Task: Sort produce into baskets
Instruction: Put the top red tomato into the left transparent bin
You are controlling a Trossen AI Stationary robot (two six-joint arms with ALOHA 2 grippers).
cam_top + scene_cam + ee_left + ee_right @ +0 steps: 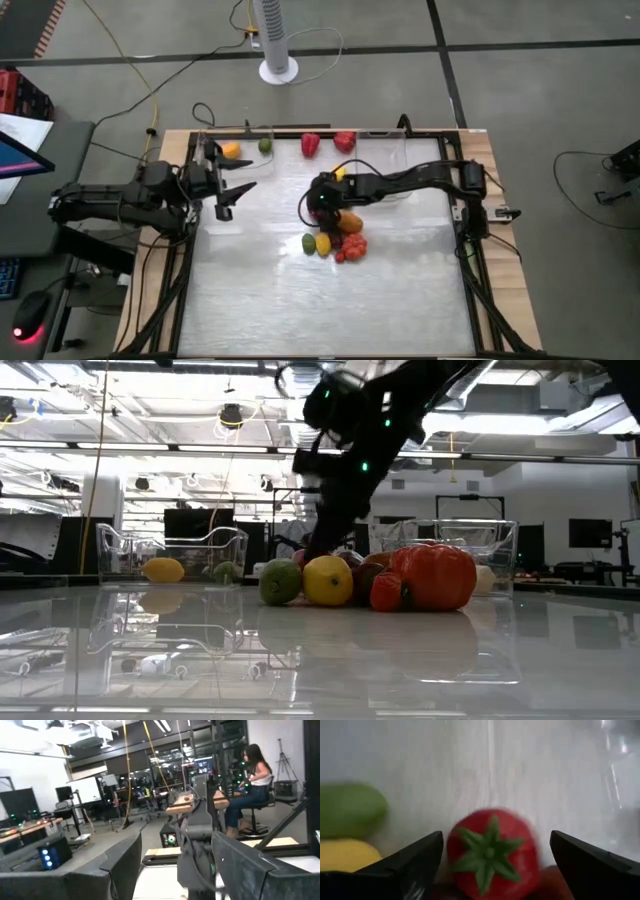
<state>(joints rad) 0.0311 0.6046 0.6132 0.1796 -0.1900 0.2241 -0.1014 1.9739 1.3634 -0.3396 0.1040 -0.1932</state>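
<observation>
2 clear baskets are set at the far edge of the tabletop (pixel 400 300). In the left basket (pixel 235 140) an orange-yellow piece (pixel 231 150) and a green lime (pixel 265 145) are held. 2 red peppers (pixel 311 144) are seen near the right basket (pixel 385 145). No readable writing is shown. The remaining produce is piled at mid-table (pixel 338 240), where the right claw (pixel 492 855) is lowered wide open around a red tomato (pixel 492 852), nothing gripped. The left claw (pixel 232 197) is parked open and empty by the left basket. A seated person (pixel 252 790) is visible beyond.
</observation>
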